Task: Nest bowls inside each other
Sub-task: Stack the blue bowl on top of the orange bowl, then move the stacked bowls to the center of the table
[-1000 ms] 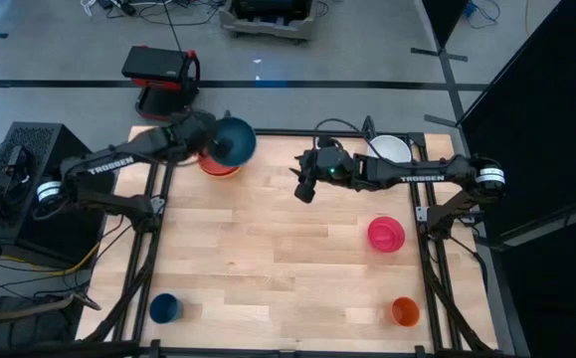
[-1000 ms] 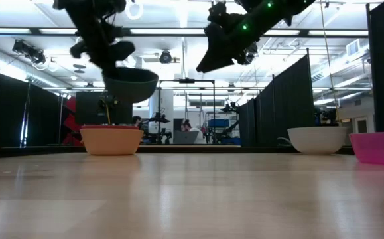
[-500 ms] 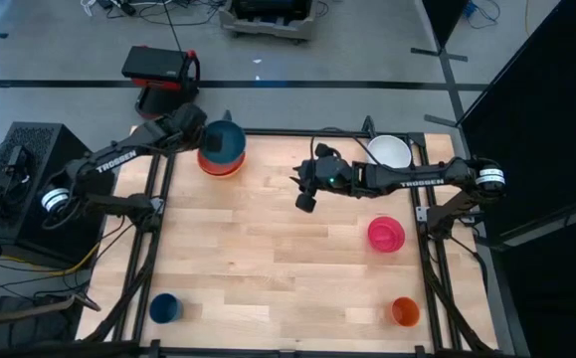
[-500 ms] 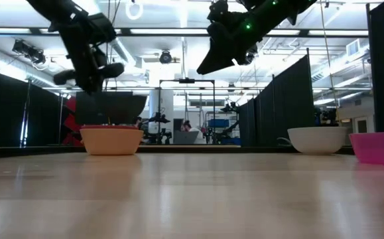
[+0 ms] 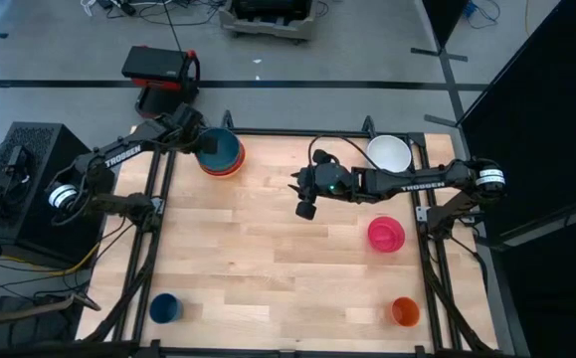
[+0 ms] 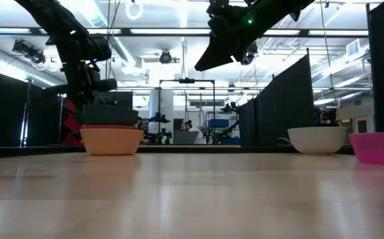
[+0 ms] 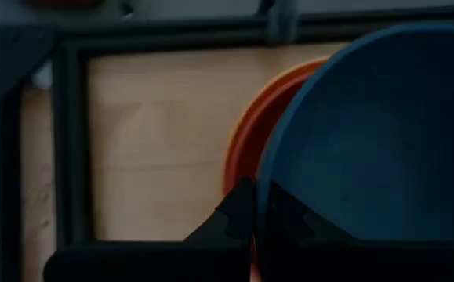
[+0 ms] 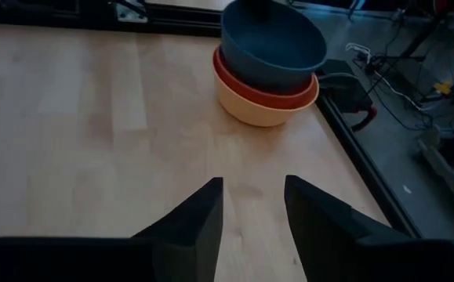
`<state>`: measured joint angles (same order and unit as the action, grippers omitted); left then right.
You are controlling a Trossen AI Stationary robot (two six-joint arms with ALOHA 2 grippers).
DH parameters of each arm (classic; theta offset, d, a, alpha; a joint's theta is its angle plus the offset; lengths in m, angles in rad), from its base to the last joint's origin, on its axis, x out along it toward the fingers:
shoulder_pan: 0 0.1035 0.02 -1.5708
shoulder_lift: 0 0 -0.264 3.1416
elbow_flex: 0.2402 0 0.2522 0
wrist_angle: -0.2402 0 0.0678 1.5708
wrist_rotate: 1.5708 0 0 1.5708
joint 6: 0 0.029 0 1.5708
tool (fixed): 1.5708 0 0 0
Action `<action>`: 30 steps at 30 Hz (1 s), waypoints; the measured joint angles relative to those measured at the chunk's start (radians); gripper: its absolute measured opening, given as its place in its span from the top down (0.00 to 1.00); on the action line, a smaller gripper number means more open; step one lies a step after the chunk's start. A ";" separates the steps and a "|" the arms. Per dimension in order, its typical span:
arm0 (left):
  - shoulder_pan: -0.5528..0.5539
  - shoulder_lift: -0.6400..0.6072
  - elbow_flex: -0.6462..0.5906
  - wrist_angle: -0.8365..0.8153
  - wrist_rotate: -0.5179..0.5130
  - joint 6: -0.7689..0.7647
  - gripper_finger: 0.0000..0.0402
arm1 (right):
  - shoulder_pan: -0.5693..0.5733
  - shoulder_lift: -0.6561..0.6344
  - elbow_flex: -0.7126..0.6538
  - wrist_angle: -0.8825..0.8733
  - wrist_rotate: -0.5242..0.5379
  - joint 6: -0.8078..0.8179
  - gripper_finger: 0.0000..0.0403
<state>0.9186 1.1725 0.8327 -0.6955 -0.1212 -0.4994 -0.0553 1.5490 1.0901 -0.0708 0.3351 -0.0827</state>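
Note:
The dark teal bowl (image 5: 221,149) (image 8: 274,43) sits in the red-orange bowl (image 8: 234,84). That bowl sits in the yellow-orange bowl (image 6: 111,141) at the table's far left. My left gripper (image 5: 200,144) is shut on the teal bowl's rim. My right gripper (image 5: 305,209) (image 8: 254,204) hangs open above the middle of the table, with nothing between its fingers. The white bowl (image 5: 389,152) stands on its base at the far right. The magenta bowl (image 5: 386,234) stands nearer, by the right edge. My left gripper pinches the teal bowl's rim (image 7: 262,188) on the side toward the table's left edge. One finger (image 7: 297,223) is inside the bowl and one (image 7: 238,211) is outside. The fingers slant down from the left. The bowl sits level in the red-orange bowl.
A small blue cup (image 5: 164,307) stands at the near left corner and a small orange cup (image 5: 405,311) at the near right. Bare wood lies between them and across the table's middle. A black frame rail (image 5: 268,132) runs along the far edge.
My left gripper has gone down and toward the table's left edge with the teal bowl. The bowl hung tilted above the stack and now sits level in the red-orange bowl. My right gripper has drifted a little toward the near edge.

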 joint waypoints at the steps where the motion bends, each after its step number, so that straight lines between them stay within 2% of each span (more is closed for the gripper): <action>1: 0.003 0.002 -0.001 0.003 0.006 0.006 0.91 | 0.001 0.000 0.000 0.000 0.000 0.000 0.72; 8: 0.025 0.016 -0.007 0.024 0.045 0.051 0.85 | 0.010 0.000 0.000 0.000 0.000 0.001 0.73; 16: 0.025 0.015 -0.007 0.028 0.046 0.087 0.54 | 0.010 0.001 0.000 0.000 0.000 0.003 0.68; 20: 0.024 0.013 0.004 0.024 0.080 0.109 0.40 | 0.010 0.001 0.001 0.000 0.000 0.003 0.67; 30: -0.180 0.013 0.039 -0.048 0.030 0.374 0.32 | 0.009 0.001 0.001 0.008 0.000 0.003 0.66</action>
<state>0.7389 1.1852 0.8714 -0.7435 -0.0909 -0.1251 -0.0463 1.5497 1.0910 -0.0624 0.3351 -0.0801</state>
